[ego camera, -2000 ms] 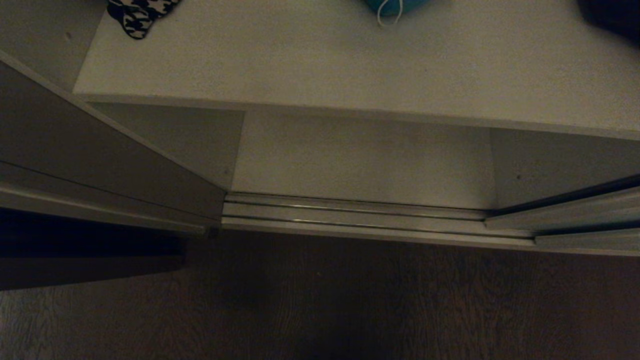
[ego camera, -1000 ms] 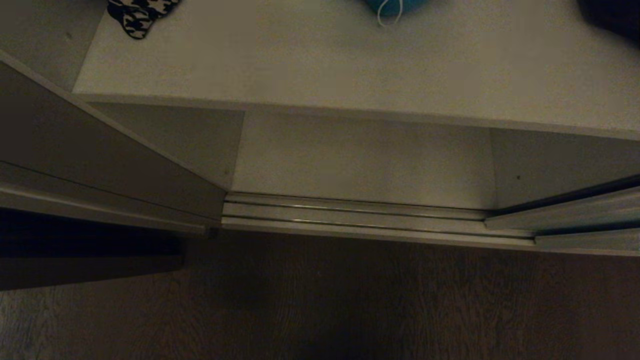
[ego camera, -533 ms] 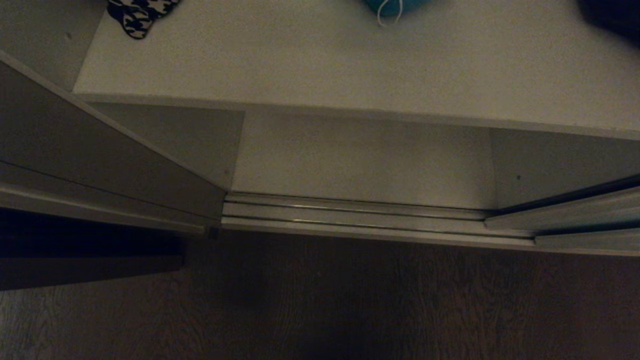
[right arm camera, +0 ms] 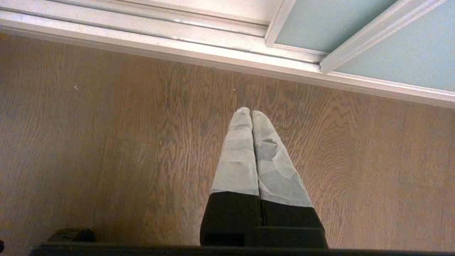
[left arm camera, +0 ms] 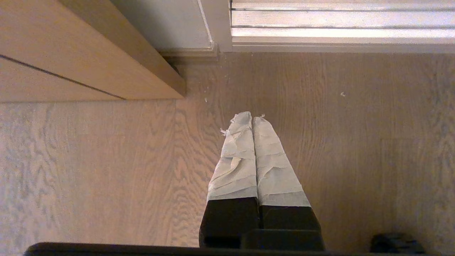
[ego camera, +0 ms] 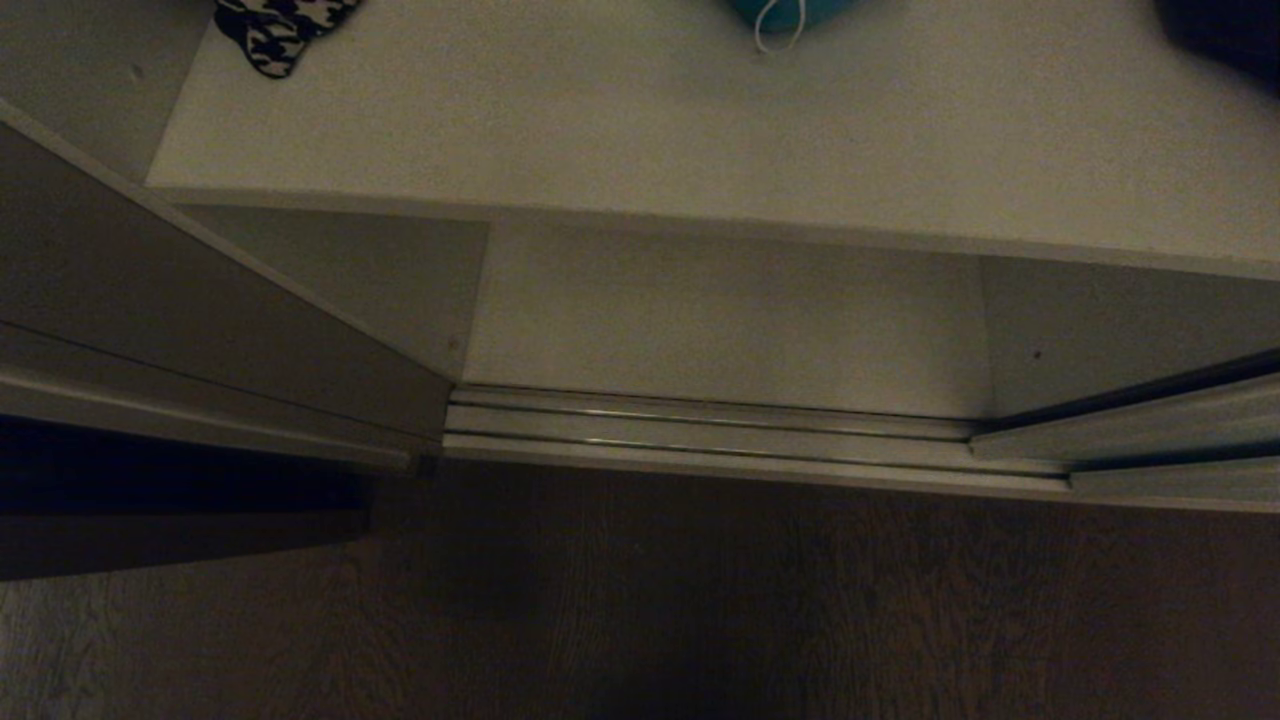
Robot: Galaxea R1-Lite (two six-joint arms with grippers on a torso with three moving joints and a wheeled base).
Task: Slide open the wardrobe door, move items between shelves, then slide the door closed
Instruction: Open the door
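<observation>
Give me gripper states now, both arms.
Left gripper: closed, empty, over the wooden floor.
Right gripper: closed, empty, over the floor.

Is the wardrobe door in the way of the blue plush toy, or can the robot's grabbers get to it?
Nothing visible blocks it. The sliding wardrobe door is pushed aside to the right, so the opening is clear. The teal plush toy sits on the upper shelf. Both grippers, left gripper and right gripper, hang shut over the floor.

a houndstooth bag (ego camera: 280, 30) lies far left, a ribbed floor track (ego camera: 700, 425) borders the wooden floor (ego camera: 700, 600).
</observation>
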